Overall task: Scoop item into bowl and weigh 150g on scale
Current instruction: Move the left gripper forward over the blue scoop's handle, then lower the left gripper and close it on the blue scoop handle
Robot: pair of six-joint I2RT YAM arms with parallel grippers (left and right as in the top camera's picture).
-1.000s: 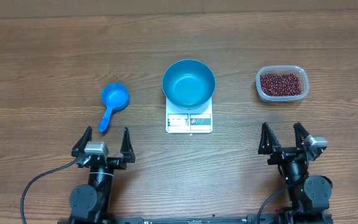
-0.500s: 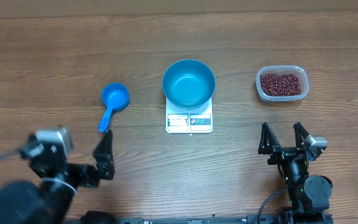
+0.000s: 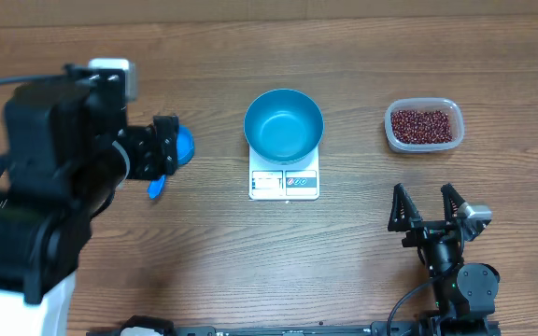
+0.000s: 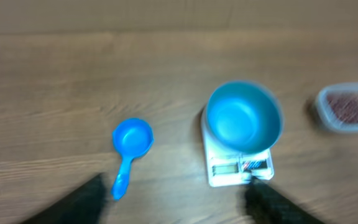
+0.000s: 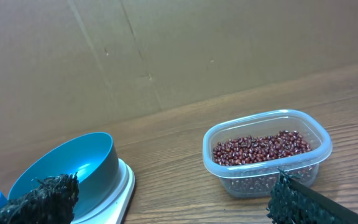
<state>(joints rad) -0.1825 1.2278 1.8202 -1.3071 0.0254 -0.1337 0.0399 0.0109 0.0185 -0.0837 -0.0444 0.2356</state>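
Note:
The blue bowl (image 3: 284, 124) stands empty on the white scale (image 3: 284, 183) at mid table. The red-brown beans (image 3: 423, 125) fill a clear tub (image 3: 448, 142) at the right. A small blue scoop (image 3: 185, 146) lies left of the scale, half hidden under my raised left arm. My left gripper (image 3: 164, 147) hovers above the scoop, open and holding nothing; its blurred wrist view shows the scoop (image 4: 132, 138), bowl (image 4: 243, 118) and scale (image 4: 241, 170) ahead. My right gripper (image 3: 428, 207) rests open near the front edge, facing the tub (image 5: 266, 152) and bowl (image 5: 67, 169).
Brown cardboard (image 5: 166, 56) rises behind the table's far edge. My left arm's bulky body (image 3: 45, 187) covers much of the table's left side in the overhead view. Bare wood (image 3: 362, 243) lies between the scale and the right gripper.
My left arm has lifted from the front edge and swung forward over the scoop. The right arm, bowl, scale and tub have not moved.

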